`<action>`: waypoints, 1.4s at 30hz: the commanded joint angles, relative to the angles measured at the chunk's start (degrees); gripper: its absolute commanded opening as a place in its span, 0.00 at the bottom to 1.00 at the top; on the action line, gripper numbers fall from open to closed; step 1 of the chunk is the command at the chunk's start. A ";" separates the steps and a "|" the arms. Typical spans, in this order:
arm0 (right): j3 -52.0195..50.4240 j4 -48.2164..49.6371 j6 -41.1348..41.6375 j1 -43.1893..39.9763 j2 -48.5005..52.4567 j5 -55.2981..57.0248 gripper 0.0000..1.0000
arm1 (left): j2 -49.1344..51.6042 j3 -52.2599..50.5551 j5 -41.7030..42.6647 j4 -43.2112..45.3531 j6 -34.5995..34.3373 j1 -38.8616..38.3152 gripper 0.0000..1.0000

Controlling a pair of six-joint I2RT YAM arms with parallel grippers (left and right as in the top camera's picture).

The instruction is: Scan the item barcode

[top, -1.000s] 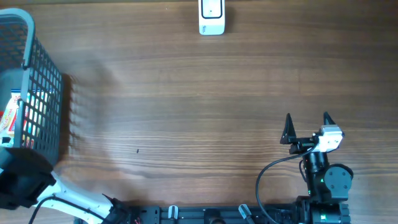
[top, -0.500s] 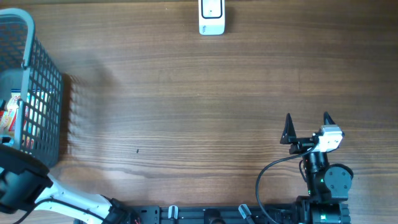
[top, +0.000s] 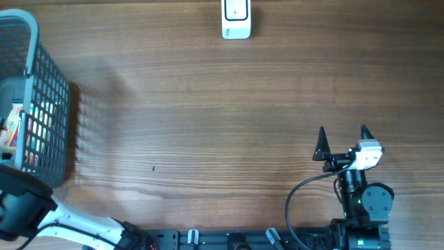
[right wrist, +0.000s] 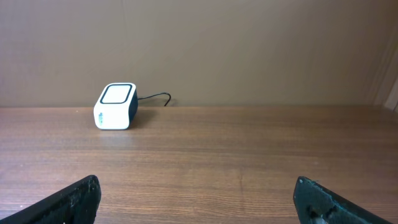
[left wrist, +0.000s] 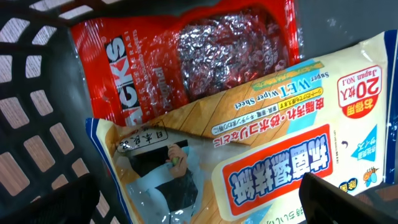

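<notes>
**Both tools wide open, items lying in the basket**

The left tool (left wrist: 202, 205) hangs spread wide and empty above a wet wipes pack (left wrist: 267, 143) and a red snack bag (left wrist: 186, 56) inside the grey basket (top: 48, 104). The right tool (top: 343, 142), equally agape and empty, faces the scanner (top: 236, 19) across the worktop (top: 208, 104).

A white scanner (top: 236, 19) is sitting at the far edge of the wooden table (top: 208, 104). Well to the scanner's left and nearer the robot, a grey mesh basket (top: 52, 104) is holding colourful packets (top: 10, 128). Well apart from the scanner, nearer and to its right, the right gripper (top: 343, 129) is pointing its way, fingers spread wide and gripping nothing. Farthest from the scanner, the left arm (top: 28, 208) is reaching in.
</notes>
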 commanded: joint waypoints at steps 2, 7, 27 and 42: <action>-0.04 0.15 0.48 -0.28 -0.46 0.57 1.00 | 3.28 -0.63 0.48 -0.74 -0.28 0.20 1.00; -0.04 0.15 0.48 -0.28 -0.46 0.57 1.00 | 4.09 -0.66 0.48 -0.83 -0.28 0.22 1.00; -0.07 0.15 0.48 -0.28 -0.46 0.57 1.00 | 4.20 -5.42 2.91 1.60 -0.31 0.20 0.98; -0.04 0.15 0.48 -0.28 -0.46 0.57 1.00 | 4.20 -9.27 2.89 5.22 -0.31 0.20 0.57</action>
